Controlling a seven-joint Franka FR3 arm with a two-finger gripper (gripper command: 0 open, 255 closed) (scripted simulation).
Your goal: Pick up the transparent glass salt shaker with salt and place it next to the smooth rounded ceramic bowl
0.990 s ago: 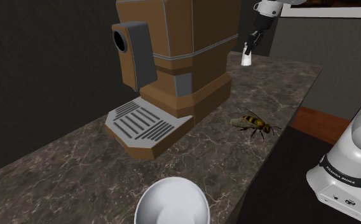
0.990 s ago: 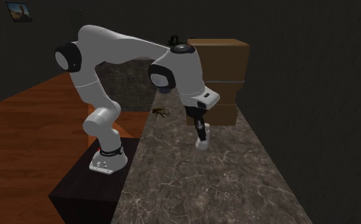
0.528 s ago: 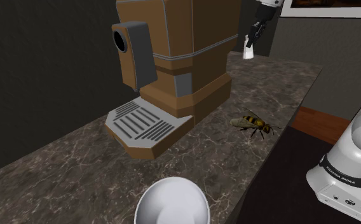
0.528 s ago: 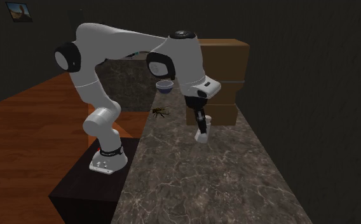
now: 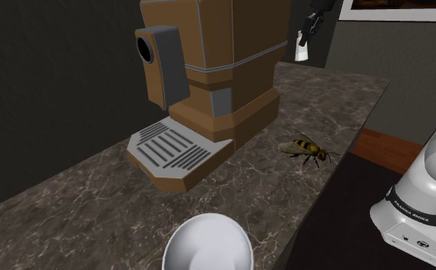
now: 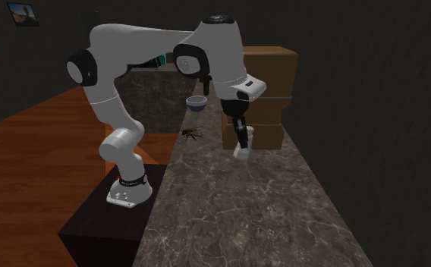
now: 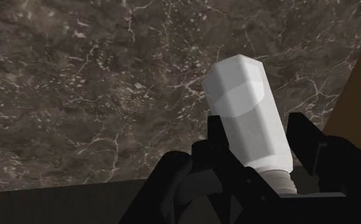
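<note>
The salt shaker is a plain white faceted bottle, clasped between my black fingers and tilted. My gripper is shut on the shaker and holds it in the air above the far end of the dark marble counter, beside the brown coffee machine. From across the counter, the gripper carries the shaker just above the stone. The rounded pale bowl sits at the counter's near end in the shoulder view, and the bowl shows small behind the arm.
A yellow-and-black wasp figure lies on the counter near its edge by the stand. The coffee machine's grey drip tray juts toward the bowl. The wooden floor lies below the counter's edge.
The gripper has lifted the shaker off the counter, rising steadily across the frames. In the second exterior view the arm's elbow has swung up, uncovering the bowl behind it.
</note>
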